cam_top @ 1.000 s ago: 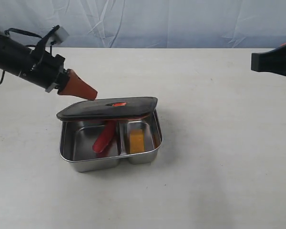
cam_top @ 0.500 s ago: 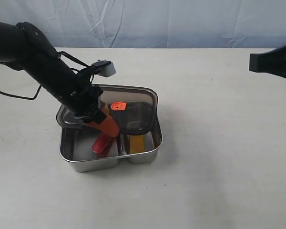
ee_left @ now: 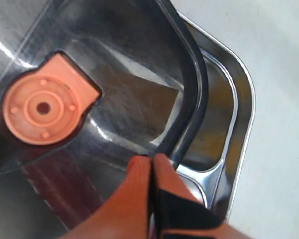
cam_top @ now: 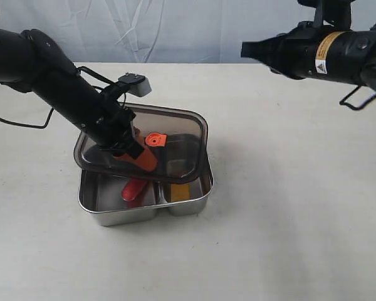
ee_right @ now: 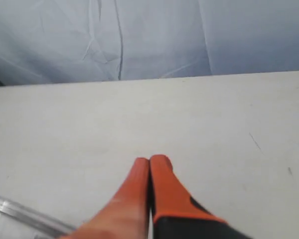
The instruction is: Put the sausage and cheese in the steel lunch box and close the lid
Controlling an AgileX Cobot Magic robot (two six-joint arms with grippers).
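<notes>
The steel lunch box (cam_top: 113, 216) stands mid-table. In its left compartment lies the red sausage (cam_top: 134, 189), and the yellow cheese (cam_top: 180, 191) is in the right one. The dark translucent lid (cam_top: 182, 135) with its orange valve tab (cam_top: 155, 139) lies aslant over the box, leaving the front strip uncovered. My left gripper (cam_top: 145, 162) is shut and empty, its tips pressing down on the lid. In the left wrist view the left gripper (ee_left: 152, 158) touches the lid (ee_left: 124, 59) near its dark rim, beside the box wall (ee_left: 241, 99). My right gripper (ee_right: 149, 160) is shut and empty, above bare table.
The right arm (cam_top: 326, 53) reaches in high from the upper right, away from the box. A blue cloth backdrop (cam_top: 194, 28) hangs behind the white table (cam_top: 288, 207). A metal edge (ee_right: 20, 214) shows in a corner of the right wrist view.
My left gripper came down from the upper left onto the lid, and the lid tipped down over the box. The right arm swung leftward into view.
</notes>
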